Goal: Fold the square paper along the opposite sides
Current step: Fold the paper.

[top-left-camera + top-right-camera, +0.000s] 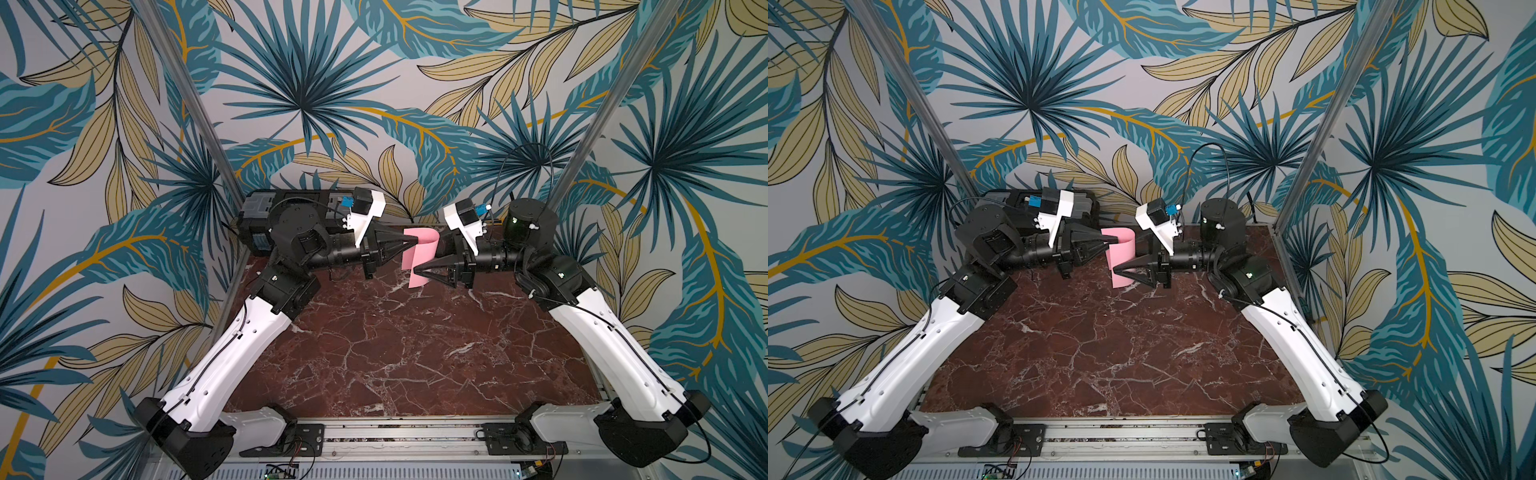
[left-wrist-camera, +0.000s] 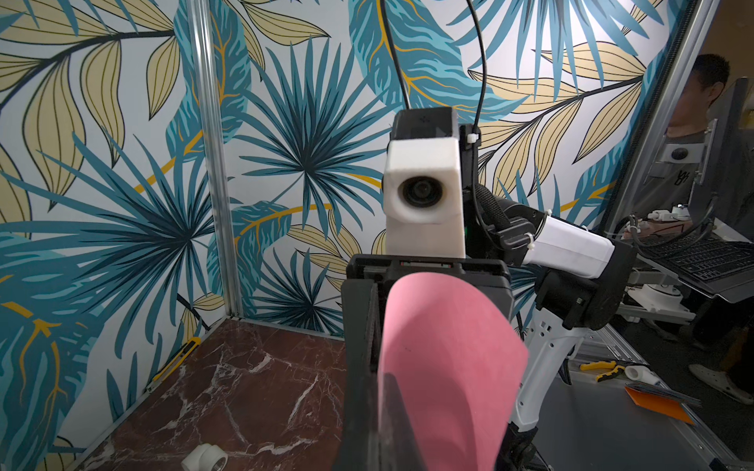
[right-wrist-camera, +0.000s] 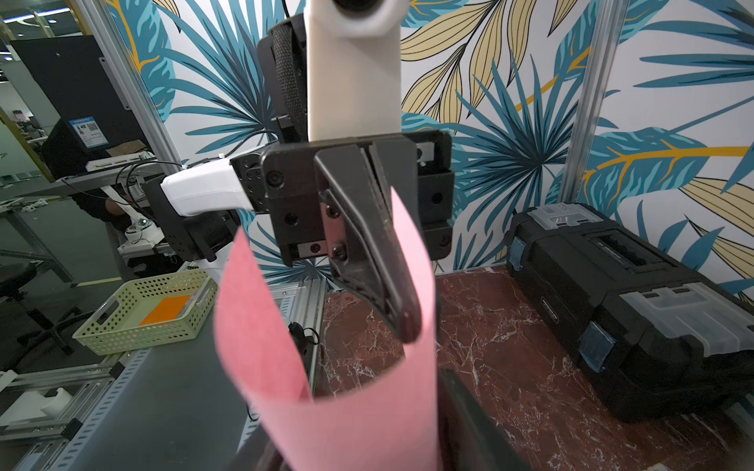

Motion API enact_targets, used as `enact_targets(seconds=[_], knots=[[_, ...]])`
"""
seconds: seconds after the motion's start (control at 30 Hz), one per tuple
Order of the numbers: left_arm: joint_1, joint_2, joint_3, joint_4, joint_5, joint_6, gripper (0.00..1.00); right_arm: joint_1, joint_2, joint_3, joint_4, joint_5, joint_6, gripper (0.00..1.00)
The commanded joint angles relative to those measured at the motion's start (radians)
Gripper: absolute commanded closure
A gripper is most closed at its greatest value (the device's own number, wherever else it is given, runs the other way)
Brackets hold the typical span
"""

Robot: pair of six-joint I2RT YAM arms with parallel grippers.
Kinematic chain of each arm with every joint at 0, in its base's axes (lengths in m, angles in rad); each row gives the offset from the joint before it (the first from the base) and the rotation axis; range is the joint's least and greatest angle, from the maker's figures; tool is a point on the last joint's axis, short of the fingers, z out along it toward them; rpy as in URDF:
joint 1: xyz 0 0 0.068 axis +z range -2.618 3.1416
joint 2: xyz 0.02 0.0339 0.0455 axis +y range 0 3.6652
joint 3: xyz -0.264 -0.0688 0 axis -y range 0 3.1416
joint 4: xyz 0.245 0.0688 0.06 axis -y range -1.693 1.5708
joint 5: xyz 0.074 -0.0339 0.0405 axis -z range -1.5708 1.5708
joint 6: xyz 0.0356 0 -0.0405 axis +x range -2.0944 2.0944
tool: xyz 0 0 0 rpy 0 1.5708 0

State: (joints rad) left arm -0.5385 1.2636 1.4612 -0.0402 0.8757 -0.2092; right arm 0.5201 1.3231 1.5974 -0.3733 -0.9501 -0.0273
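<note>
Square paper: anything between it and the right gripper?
Nothing visible. The left gripper is shut on one edge of the square paper, holding it curled above the table. The right gripper is open, and the sheet appears to hang between its fingers. The black toolbox sits off behind the left arm.

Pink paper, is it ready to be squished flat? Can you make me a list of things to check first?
1. Left gripper pinching the square paper: ok.
2. Right gripper jaws on either side of the bend: ok, open.
3. Opposite edges touching: not ok, they stand apart.
4. Sharp crease made: not ok, only a round bend.
5. Edges lined up evenly: cannot tell.
</note>
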Motion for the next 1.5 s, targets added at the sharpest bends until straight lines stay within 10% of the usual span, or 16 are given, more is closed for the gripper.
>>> enact_targets(seconds=[0.0,1.47], knots=[[-0.009,0.005,-0.013,0.019,0.006,0.001,1.00,0.009,0.011,0.018,0.000,0.006,-0.010,0.49],[-0.015,0.009,-0.012,-0.025,-0.003,0.038,1.00,0.024,-0.008,0.010,0.031,0.013,-0.003,0.67]])
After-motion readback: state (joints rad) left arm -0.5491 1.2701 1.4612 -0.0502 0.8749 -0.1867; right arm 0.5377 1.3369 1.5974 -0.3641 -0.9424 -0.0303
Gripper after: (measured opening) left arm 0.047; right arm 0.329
